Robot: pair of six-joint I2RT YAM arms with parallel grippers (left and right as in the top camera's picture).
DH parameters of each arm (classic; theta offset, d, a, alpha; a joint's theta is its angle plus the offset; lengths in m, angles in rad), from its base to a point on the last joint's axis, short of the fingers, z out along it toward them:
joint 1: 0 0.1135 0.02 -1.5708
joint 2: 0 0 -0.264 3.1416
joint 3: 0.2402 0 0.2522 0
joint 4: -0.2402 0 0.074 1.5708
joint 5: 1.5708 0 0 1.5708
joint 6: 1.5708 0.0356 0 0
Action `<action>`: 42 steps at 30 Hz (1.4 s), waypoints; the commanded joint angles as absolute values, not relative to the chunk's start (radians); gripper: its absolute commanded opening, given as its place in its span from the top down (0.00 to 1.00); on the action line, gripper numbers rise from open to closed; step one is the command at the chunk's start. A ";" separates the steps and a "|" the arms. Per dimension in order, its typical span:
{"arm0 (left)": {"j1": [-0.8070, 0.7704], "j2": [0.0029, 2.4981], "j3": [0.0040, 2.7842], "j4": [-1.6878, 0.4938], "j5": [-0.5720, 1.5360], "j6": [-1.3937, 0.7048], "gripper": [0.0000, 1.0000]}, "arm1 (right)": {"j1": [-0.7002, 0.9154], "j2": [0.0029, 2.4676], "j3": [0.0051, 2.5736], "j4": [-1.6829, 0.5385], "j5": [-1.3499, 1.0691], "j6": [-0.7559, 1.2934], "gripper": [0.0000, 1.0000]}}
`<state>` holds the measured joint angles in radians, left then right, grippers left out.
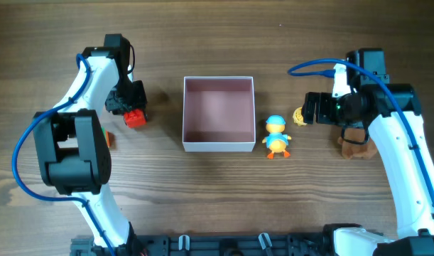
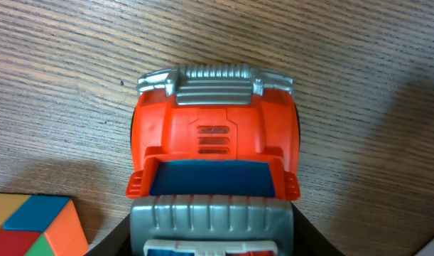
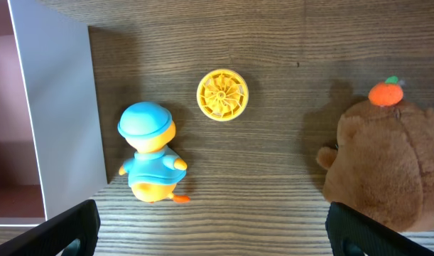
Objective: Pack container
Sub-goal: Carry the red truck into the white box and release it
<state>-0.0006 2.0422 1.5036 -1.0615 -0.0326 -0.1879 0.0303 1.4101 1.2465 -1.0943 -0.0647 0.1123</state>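
The container (image 1: 218, 112) is a square white box with a dusty pink inside, at the table's middle; nothing shows inside it. Its white wall also shows in the right wrist view (image 3: 60, 114). My left gripper (image 1: 131, 105) is left of the container, shut on an orange-red and grey toy truck (image 2: 213, 142) that rests on the table (image 1: 135, 119). My right gripper (image 1: 310, 108) is open and empty (image 3: 213, 231), right of the container. A blue and yellow duck toy (image 1: 277, 136) (image 3: 149, 153) lies beside the container's right wall.
A small yellow disc (image 1: 299, 116) (image 3: 222, 94) lies between the duck and my right gripper. A brown plush with an orange top (image 1: 355, 142) (image 3: 380, 171) sits under the right arm. A multicoloured cube (image 1: 107, 139) (image 2: 32, 227) lies near the left arm.
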 commanded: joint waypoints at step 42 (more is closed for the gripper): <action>-0.463 2.071 1.707 -1.081 -0.042 -0.221 0.25 | 0.035 1.414 1.270 -1.100 -0.023 0.131 0.00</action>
